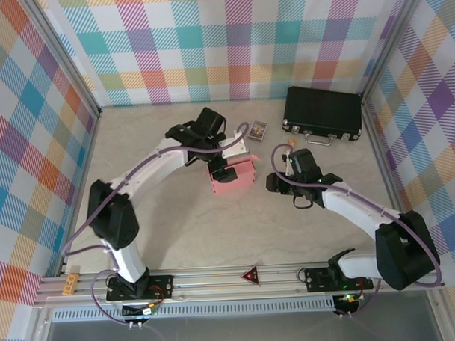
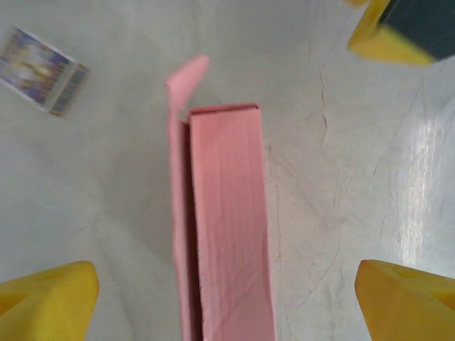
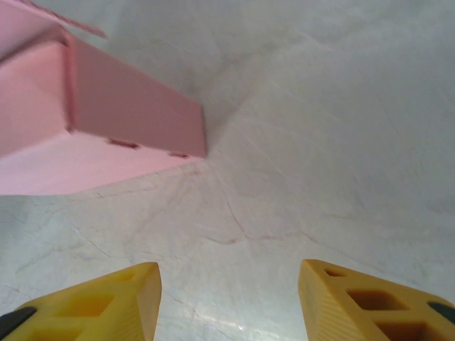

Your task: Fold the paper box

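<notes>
The paper box point(image 1: 235, 178) is a salmon-pink, partly folded box standing on its long edge near the middle of the table. My left gripper point(image 1: 222, 169) hangs right over it. In the left wrist view the box's narrow top face point(image 2: 231, 234) runs between my yellow fingers point(image 2: 50, 298), which stand wide open and clear of it on both sides; a loose flap point(image 2: 186, 77) sticks out at its far end. My right gripper point(image 1: 285, 162) is to the right of the box, open, with bare table between its fingers point(image 3: 106, 305). The box point(image 3: 106, 117) lies ahead and to the left of it.
A black hard case point(image 1: 323, 115) with a handle lies at the back right. A small printed card packet point(image 1: 257, 129) sits behind the box, also seen as the packet point(image 2: 43, 71) in the left wrist view. Checked walls close in the table on three sides.
</notes>
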